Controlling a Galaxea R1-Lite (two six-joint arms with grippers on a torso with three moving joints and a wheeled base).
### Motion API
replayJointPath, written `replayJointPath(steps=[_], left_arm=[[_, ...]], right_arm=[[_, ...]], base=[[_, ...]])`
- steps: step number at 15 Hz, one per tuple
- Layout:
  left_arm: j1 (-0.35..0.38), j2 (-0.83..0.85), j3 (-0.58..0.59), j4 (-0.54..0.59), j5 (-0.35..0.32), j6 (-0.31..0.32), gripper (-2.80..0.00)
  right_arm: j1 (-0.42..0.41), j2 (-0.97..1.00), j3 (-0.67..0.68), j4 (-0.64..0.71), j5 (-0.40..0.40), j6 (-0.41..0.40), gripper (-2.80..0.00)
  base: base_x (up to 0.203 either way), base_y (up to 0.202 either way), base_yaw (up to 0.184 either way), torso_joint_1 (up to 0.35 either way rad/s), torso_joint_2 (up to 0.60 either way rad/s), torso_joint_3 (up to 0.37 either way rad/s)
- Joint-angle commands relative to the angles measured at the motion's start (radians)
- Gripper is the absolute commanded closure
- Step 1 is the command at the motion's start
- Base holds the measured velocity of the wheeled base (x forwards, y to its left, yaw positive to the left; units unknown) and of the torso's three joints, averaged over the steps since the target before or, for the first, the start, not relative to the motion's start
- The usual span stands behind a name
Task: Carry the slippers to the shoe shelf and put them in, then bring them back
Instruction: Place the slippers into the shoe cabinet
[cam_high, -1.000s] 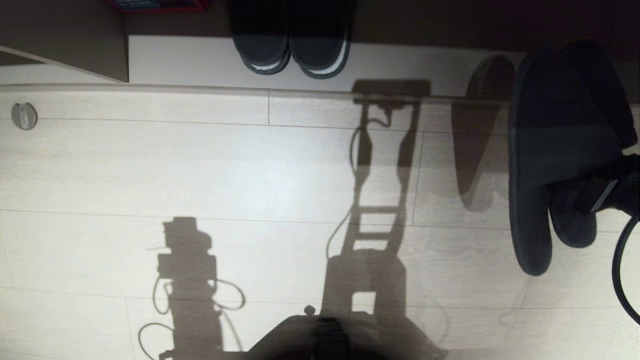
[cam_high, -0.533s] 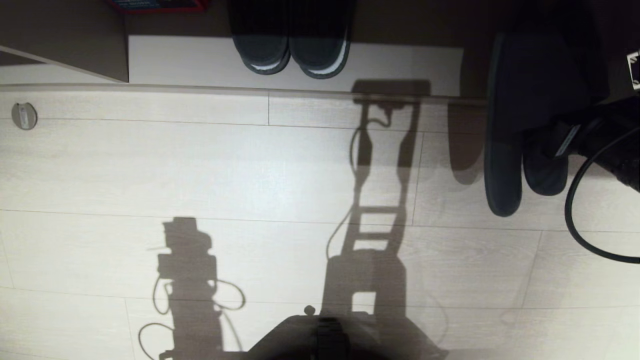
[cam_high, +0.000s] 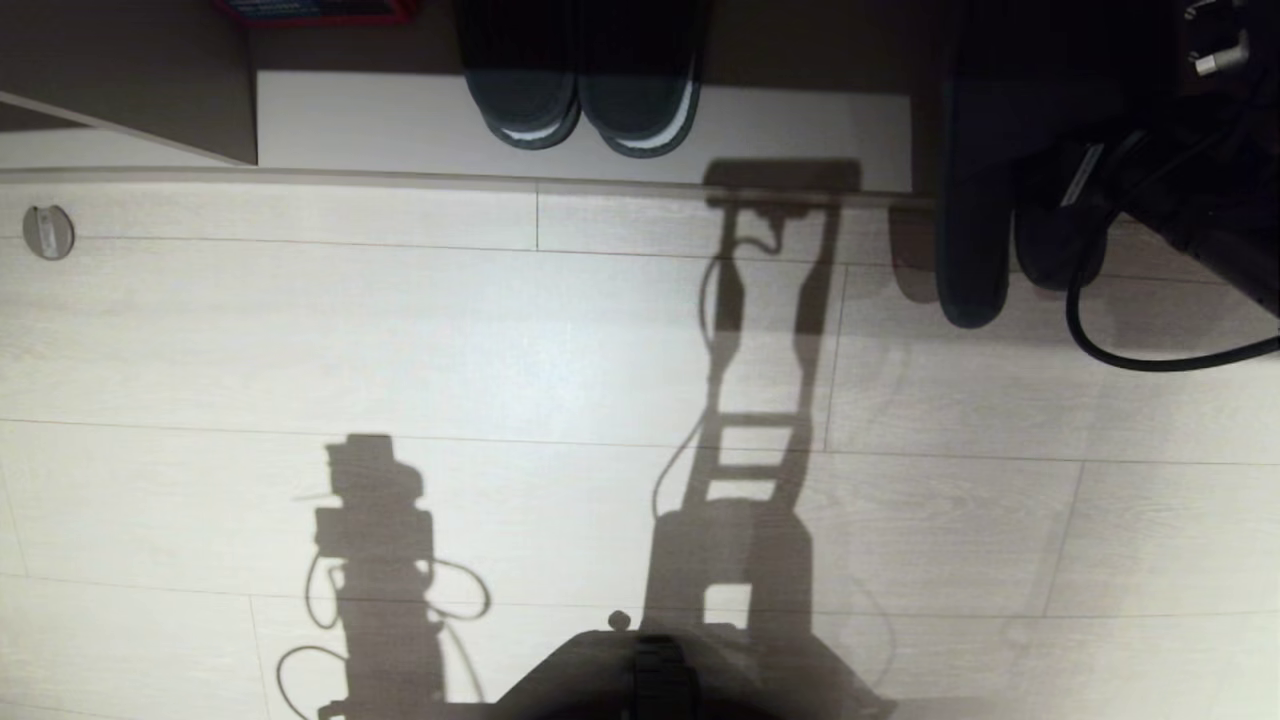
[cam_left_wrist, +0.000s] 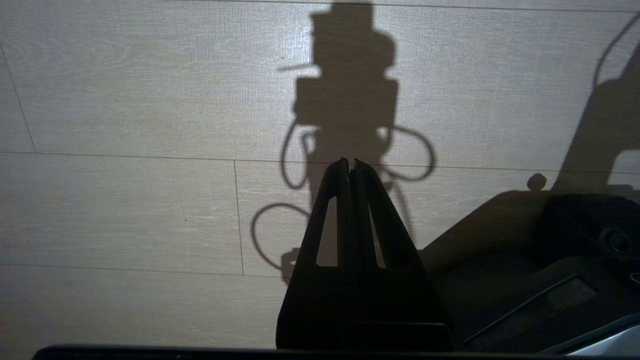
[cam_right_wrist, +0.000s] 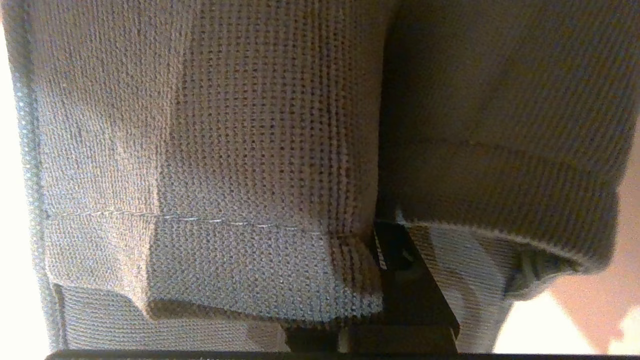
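- The right gripper (cam_high: 1085, 185) is clamped tight on the slippers (cam_high: 985, 170), pinching the pair together near their heel ends at the upper right of the head view.
- In the right wrist view, one dark finger (cam_right_wrist: 405, 270) shows wedged between the two knitted grey-blue uppers, which fill nearly the whole frame.
- The slippers hang on edge, one sole facing left, their front parts reaching in over the shoe shelf (cam_high: 400, 125) and their heel ends above the floor (cam_high: 400, 350) in front of it.
- A black cable (cam_high: 1120, 355) loops down from the right arm beside the held pair.
- The shoe shelf runs along the top of the head view as a pale board, with a darker panel (cam_high: 130, 80) at its left.
- A darker pair with white sole edges (cam_high: 580, 100) stands on that board, toes toward the robot, well to the left of the held slippers.
- The left gripper (cam_left_wrist: 350, 167) hangs above the pale plank floor with its fingers pressed together and nothing between them.
- Shadows of the robot lie across the planks.
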Motion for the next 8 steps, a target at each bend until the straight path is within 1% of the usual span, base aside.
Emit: replayJointPath(steps=[1,6,8], left_arm=[[0.001,0.000,0.000,-0.001,0.000,-0.001,0.00],[0.001,0.000,0.000,-0.001,0.000,0.001,0.00],[0.001,0.000,0.000,-0.001,0.000,0.001,0.00]], right_arm=[[0.001,0.056,-0.090,0.002,0.001,-0.004,0.00],[0.000,0.124,-0.230,0.050,0.001,-0.004,0.00],[0.000,0.132,-0.238,0.050,-0.001,-0.003,0.00]], base=[[0.000,0.000,0.000,0.000,0.00,0.000],[0.000,0.000,0.000,0.000,0.00,0.000],[0.000,0.000,0.000,0.000,0.00,0.000]])
